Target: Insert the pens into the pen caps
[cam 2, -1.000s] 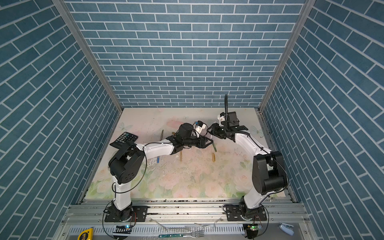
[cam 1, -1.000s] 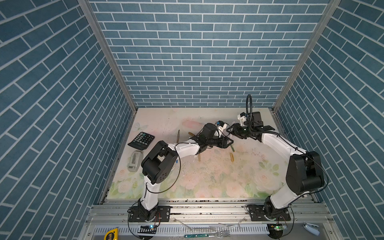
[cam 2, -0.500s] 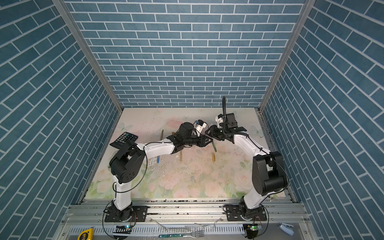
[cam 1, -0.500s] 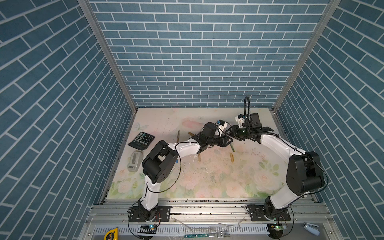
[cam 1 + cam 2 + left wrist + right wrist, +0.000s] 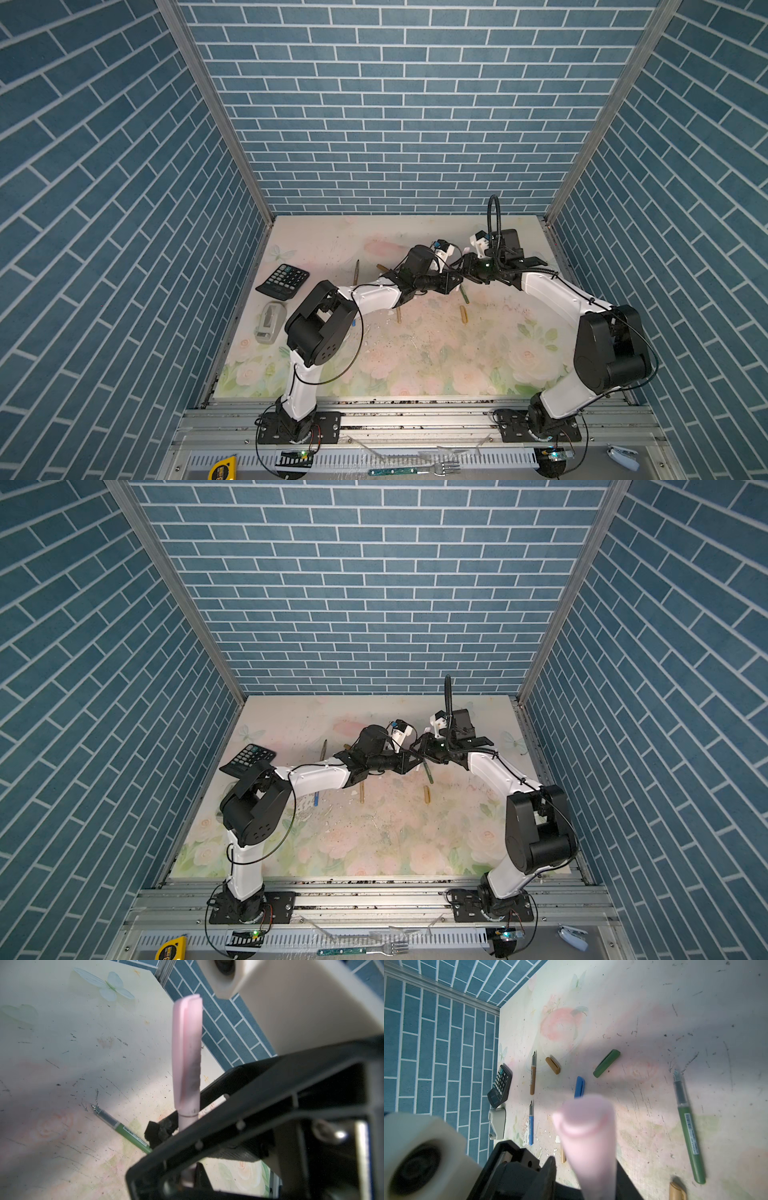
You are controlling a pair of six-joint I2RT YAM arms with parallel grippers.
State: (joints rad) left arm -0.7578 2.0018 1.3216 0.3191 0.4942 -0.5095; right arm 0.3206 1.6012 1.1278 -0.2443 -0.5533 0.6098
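Noted left gripper (image 5: 456, 280) closed beside right gripper (image 5: 465, 270)

Compared with a second earlier: found left gripper hardly moved above the floral table (image 5: 415, 357), still next to right gripper, tips meeting above back centre in both top views. Found left fingers drawn fully together, where spread before; traced pink pen (image 5: 188, 1124) barrel down to them in left wrist view, partly hidden behind right gripper's black frame. Saw pink pen cap (image 5: 187, 1053) seated on pen, mouth just beside one right finger (image 5: 160, 1132) touching the barrel. Saw blurred pink tube rising between right fingers in right wrist view; read this as the pen in left gripper's pinch, held aloft off the table. Recorded green pen (image 5: 689, 1126) lying uncapped below the grippers, green cap (image 5: 606, 1063), blue cap (image 5: 579, 1086), gold cap (image 5: 553, 1065), tan pen (image 5: 532, 1076) and blue pen (image 5: 531, 1126) loose on the table, calculator (image 5: 500, 1086) at left edge.
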